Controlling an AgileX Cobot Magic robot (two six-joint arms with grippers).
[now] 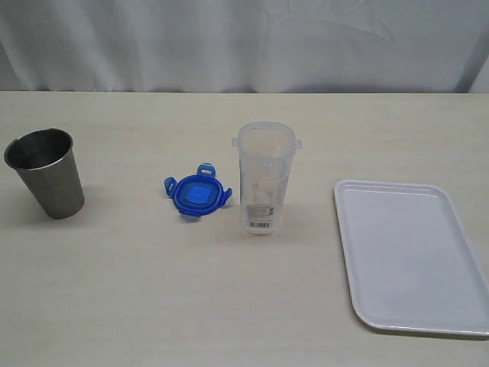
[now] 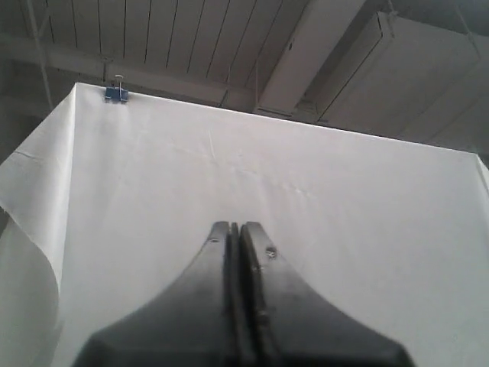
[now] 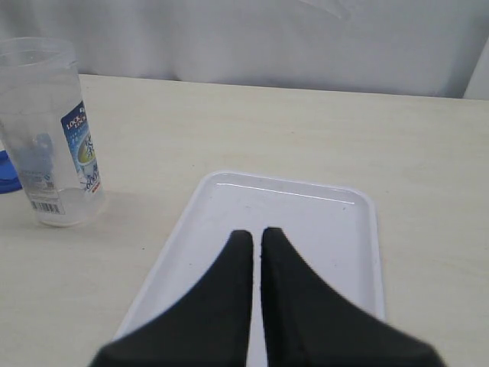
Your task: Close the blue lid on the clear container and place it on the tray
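We only get a sliver of the blue lid (image 3: pixel 4 174) in the right wrist view, and the exterior view clips the tray (image 1: pixel 405 252).

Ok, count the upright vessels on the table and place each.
2. The steel cup stands far left in the exterior view; the clear container near the middle, right of the blue lid. Nothing seems hidden.

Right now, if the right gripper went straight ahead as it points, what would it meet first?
Most likely the tray: the shut right gripper points along it, the clear container off to one side. Height above it is unclear, so it might pass over.
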